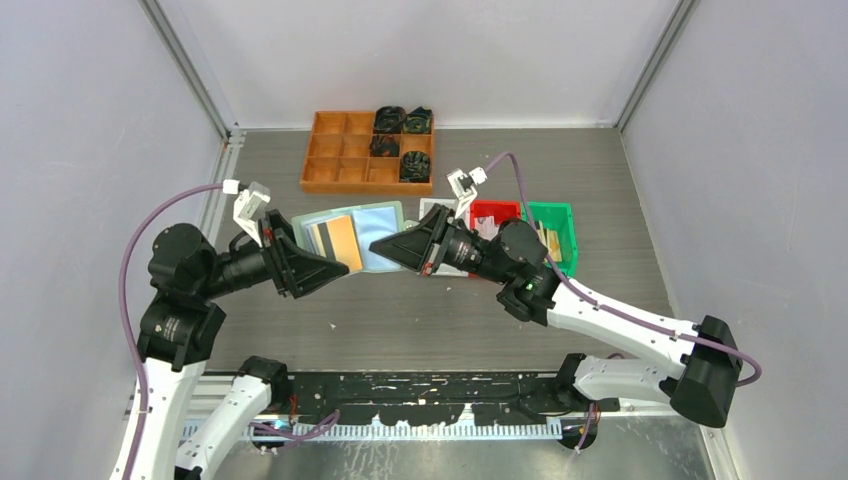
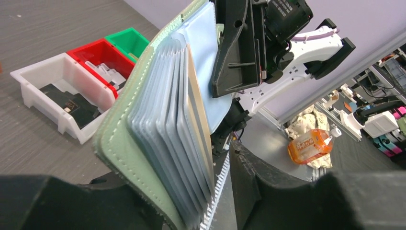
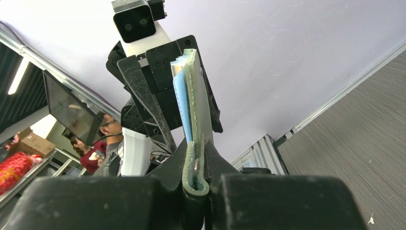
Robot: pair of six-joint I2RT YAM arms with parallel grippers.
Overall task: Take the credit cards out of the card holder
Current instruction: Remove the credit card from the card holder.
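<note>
We log card holder [image 1: 378, 225] held open in the air over mid-table, pale blue pocket up. Orange card [image 1: 342, 238] showing in its left half. Left gripper [image 1: 330, 265] at holder's 6 o'clock edge; right gripper [image 1: 385, 247] at its 4 o'clock edge. Grip of either unreadable from above. Orange tray [image 1: 340, 150] at holder's 12 o'clock, black coiled items [image 1: 402, 120] in tray's 1 o'clock cells. White bin [image 1: 433, 206], red bin [image 1: 492, 212], green bin [image 1: 552, 215] in row at holder's 3 o'clock.

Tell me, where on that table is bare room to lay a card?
Bare tabletop lies along the near edge, this side of the card holder, and behind the green bin, right of the orange tray. The air over the middle is crowded.
</note>
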